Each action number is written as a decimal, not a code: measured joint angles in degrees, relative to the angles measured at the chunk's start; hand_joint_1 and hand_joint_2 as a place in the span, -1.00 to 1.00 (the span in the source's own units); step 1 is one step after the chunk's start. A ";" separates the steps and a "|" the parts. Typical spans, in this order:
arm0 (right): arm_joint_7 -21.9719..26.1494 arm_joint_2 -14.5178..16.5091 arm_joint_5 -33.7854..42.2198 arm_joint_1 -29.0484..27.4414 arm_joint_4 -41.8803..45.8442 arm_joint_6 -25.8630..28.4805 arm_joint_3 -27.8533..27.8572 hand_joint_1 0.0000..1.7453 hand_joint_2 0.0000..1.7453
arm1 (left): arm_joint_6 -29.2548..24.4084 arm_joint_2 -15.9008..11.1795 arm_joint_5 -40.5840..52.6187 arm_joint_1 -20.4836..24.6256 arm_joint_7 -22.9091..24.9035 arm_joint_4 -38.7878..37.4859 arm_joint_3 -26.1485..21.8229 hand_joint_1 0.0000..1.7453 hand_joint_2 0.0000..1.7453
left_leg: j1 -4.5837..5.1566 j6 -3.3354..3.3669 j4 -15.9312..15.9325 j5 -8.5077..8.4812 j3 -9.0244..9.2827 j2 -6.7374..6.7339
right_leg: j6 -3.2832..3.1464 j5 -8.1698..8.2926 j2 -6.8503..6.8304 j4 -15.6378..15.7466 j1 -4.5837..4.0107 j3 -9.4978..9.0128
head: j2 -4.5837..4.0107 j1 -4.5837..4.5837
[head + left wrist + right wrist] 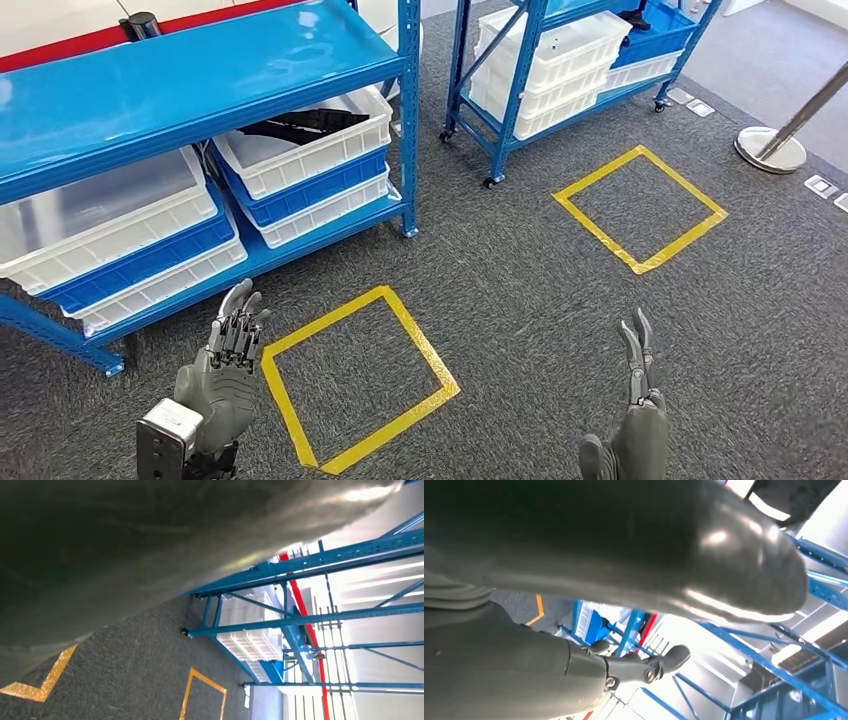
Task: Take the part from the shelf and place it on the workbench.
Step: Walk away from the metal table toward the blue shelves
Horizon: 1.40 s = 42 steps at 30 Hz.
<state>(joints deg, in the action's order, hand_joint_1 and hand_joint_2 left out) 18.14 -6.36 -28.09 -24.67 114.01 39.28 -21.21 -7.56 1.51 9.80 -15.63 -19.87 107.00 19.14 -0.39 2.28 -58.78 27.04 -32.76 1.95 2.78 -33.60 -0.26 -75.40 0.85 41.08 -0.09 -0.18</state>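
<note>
A black part lies in a white bin on the lower level of the near blue shelf, under its top board. My left hand is raised low at the left, fingers straight and apart, holding nothing, short of the shelf's front edge. My right hand hangs low at the right, fingers extended upward, holding nothing. In the right wrist view my right hand's fingers are close together before blue shelf beams. The left wrist view has a grey blurred surface of my left hand close up.
Stacked white and blue bins fill the near shelf's lower left. A second blue shelf on wheels stands behind. Two yellow tape squares mark the grey carpet. A stanchion base stands at the far right.
</note>
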 joint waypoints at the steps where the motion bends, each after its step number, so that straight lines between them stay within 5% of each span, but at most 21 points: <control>1: 0.02 0.01 0.00 -0.03 0.00 0.00 0.08 -1.00 -1.00 | 0.00 0.00 0.03 0.00 0.00 -0.03 0.03 -1.00 -1.00 | -0.01 -0.06 0.00 0.23 0.34 0.46 | 0.52 1.80 0.10 2.33 0.02 -0.39 | 0.00 -0.01; 3: 0.10 0.03 0.00 -0.05 0.00 0.01 0.24 -1.00 -1.00 | 0.00 0.01 0.08 0.03 0.00 -0.04 0.13 -1.00 -1.00 | 0.11 -0.40 -0.07 0.88 1.11 1.38 | 1.23 6.25 0.94 10.87 0.06 -3.47 | 0.00 -0.05; 4: 0.17 0.09 -0.01 -0.09 0.01 0.01 0.32 -1.00 -1.00 | 0.00 0.00 0.10 0.04 -0.01 -0.07 0.19 -1.00 -1.00 | 0.27 -0.66 -0.10 1.27 1.37 1.81 | 1.08 7.73 1.32 14.32 0.07 -4.97 | 0.00 -0.06; 7: 0.40 0.29 -0.02 -0.19 0.03 0.01 0.59 -1.00 -1.00 | 0.00 -0.02 0.21 0.04 -0.03 -0.14 0.27 -1.00 -1.00 | 0.53 -1.37 0.22 1.91 1.64 2.49 | -0.41 8.51 1.34 16.94 -0.05 -6.41 | 0.00 -0.01; 9: 0.51 0.43 -0.02 -0.24 0.10 0.00 0.68 -1.00 -1.00 | -0.02 -0.03 0.26 0.05 -0.06 -0.16 0.27 -1.00 -1.00 | 0.43 -1.98 -0.44 2.40 1.68 1.53 | -1.22 8.39 0.92 17.19 0.28 -6.89 | 0.00 0.08; 11: 0.64 0.65 -0.02 -0.36 0.16 0.00 0.70 -1.00 -1.00 | -0.06 -0.03 0.27 0.18 -0.15 -0.22 0.28 -1.00 -1.00 | 0.32 -2.63 -4.99 4.66 -0.25 -0.41 | -2.10 7.98 0.36 17.41 0.53 -7.74 | 0.00 0.34; 13: 0.79 0.79 -0.02 -0.53 0.17 0.00 0.72 -1.00 -1.00 | -0.10 -0.04 0.28 0.24 -0.22 -0.36 0.29 -1.00 -1.00 | 0.14 -3.08 -12.63 7.70 -4.64 -1.40 | -2.70 7.33 -0.25 17.43 0.39 -8.51 | 0.00 0.48; 15: 0.87 0.85 -0.01 -0.64 0.17 0.00 0.73 -1.00 -1.00 | -0.15 -0.09 0.28 0.20 -0.24 -0.44 0.29 -1.00 -1.00 | 0.05 -3.25 -16.25 7.42 -7.72 -1.60 | -2.75 6.60 -0.85 17.42 0.32 -9.36 | 0.00 0.49; 16: 0.90 0.88 0.00 -0.66 0.17 0.00 0.73 -1.00 -1.00 | -0.16 -0.13 0.28 0.19 -0.25 -0.46 0.29 -1.00 -1.00 | 0.04 -3.22 -14.89 5.52 -7.67 -1.75 | -2.65 6.20 -1.14 17.42 0.32 -9.94 | 0.00 0.49; 19: 0.96 1.00 0.04 -0.68 0.17 0.00 0.74 -1.00 -1.00 | -0.17 -0.22 0.28 0.25 -0.32 -0.48 0.29 -1.00 -1.00 | 0.20 -2.68 -4.39 -0.86 -3.34 -3.04 | -2.00 4.78 -1.79 17.43 0.11 -11.60 | 0.00 0.45; 21: 0.95 1.07 0.15 -0.69 0.17 0.00 0.75 -1.00 -1.00 | -0.16 -0.26 0.28 0.27 -0.35 -0.49 0.29 -1.00 -1.00 | 0.57 -2.15 -1.25 -1.27 -1.83 -3.47 | -1.34 4.08 -2.14 17.58 -0.16 -11.92 | 0.00 0.34; 25: 0.94 1.08 0.33 -0.67 0.30 0.01 0.82 -1.00 -1.00 | -0.15 -0.29 0.28 0.27 -0.38 -0.43 0.30 -1.00 -1.00 | 0.44 -0.80 -0.04 -1.02 -0.98 -2.51 | -0.26 3.05 -1.98 16.44 -0.23 -11.99 | 0.00 0.19; 27: 0.93 1.10 0.38 -0.71 0.34 0.02 0.92 -1.00 -1.00 | -0.09 -0.27 0.28 0.43 -0.39 -0.42 0.39 -1.00 -1.00 | 0.19 -0.30 0.37 -0.86 -0.44 -2.14 | -0.29 1.08 -0.74 10.14 -0.14 -8.44 | 0.00 -0.02; 29: 0.85 1.12 0.46 -0.86 0.33 0.02 0.99 -1.00 -1.00 | -0.03 -0.26 0.27 0.53 -0.37 -0.46 0.46 -1.00 -1.00 | 0.16 -0.03 0.37 -0.44 -0.21 -1.66 | -0.25 -0.50 -0.24 2.55 -0.06 -3.03 | 0.00 -0.09; 31: 0.69 1.11 0.44 -0.95 0.33 0.01 1.04 -1.00 -1.00 | -0.02 -0.27 0.27 0.52 -0.35 -0.59 0.54 -1.00 -1.00 | 0.11 -0.07 0.36 0.18 0.46 -1.11 | 0.63 1.21 -0.17 1.88 0.03 -0.78 | 0.00 -0.09; 34: 0.48 1.12 0.20 -0.95 0.33 0.02 1.06 -1.00 -1.00 | -0.01 -0.27 0.27 0.54 -0.34 -0.78 0.69 -1.00 -1.00 | 0.12 -0.76 0.30 1.61 2.04 -0.43 | 2.08 7.60 -0.13 12.86 0.22 -4.25 | 0.00 -0.20; 36: 0.37 1.15 0.09 -0.97 0.35 0.02 1.06 -1.00 -1.00 | 0.02 -0.28 0.26 0.59 -0.32 -0.81 0.72 -1.00 -1.00 | 0.41 -1.34 0.33 2.40 2.42 -0.23 | 1.21 8.91 -0.04 16.56 0.10 -5.89 | 0.00 -0.22; 39: 0.33 1.25 -0.03 -1.05 0.42 0.02 1.13 -1.00 -1.00 | 0.12 -0.31 0.27 0.65 -0.35 -0.82 0.74 -1.00 -1.00 | 0.39 -2.08 0.40 3.09 2.92 -0.48 | -0.64 8.39 0.04 16.81 0.16 -6.47 | 0.00 -0.11; 42: 0.45 1.42 -0.11 -1.15 0.50 0.02 1.19 -1.00 -1.00 | 0.13 -0.31 0.28 0.77 -0.45 -0.85 0.75 -1.00 -1.00 | 0.17 -2.93 -6.39 6.48 0.10 -1.37 | -2.14 7.67 -0.03 17.00 0.47 -7.77 | 0.00 0.23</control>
<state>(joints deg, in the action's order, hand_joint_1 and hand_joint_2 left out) 18.59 -4.94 -28.20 -25.82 114.51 39.29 -20.02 -7.43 1.20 10.08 -14.86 -20.32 106.14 19.90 -0.22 -0.65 -65.16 33.52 -32.66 0.58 0.63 -25.93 -0.29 -58.40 1.33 33.31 -0.09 0.05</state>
